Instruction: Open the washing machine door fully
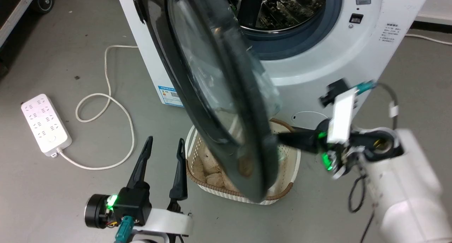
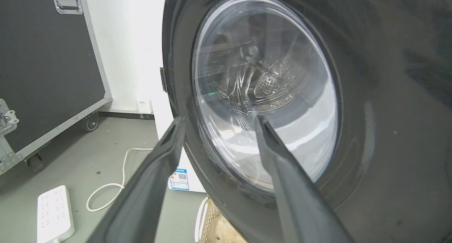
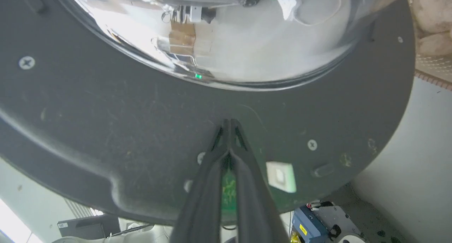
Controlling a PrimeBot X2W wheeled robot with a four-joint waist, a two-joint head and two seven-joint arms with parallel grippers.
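Note:
The washing machine door (image 1: 212, 91) is a big glossy black disc with a clear glass bowl, swung out from the white machine (image 1: 317, 63) roughly edge-on to the head view. My right gripper (image 1: 282, 138) is shut, fingertips together and pressed against the door's matte inner face (image 3: 141, 130) just below the glass bowl (image 3: 229, 34). My left gripper (image 1: 166, 146) stands open over the floor, left of the door's lower rim. In the left wrist view the door's outer side (image 2: 388, 130) fills the frame behind my left gripper (image 2: 219, 121), apart from it.
A woven laundry basket (image 1: 282, 195) sits on the floor under the door. A white power strip (image 1: 45, 123) and its looped cable (image 1: 106, 105) lie at the left. The steel drum (image 1: 282, 10) is exposed. A black wheeled case (image 2: 46, 70) stands left of the machine.

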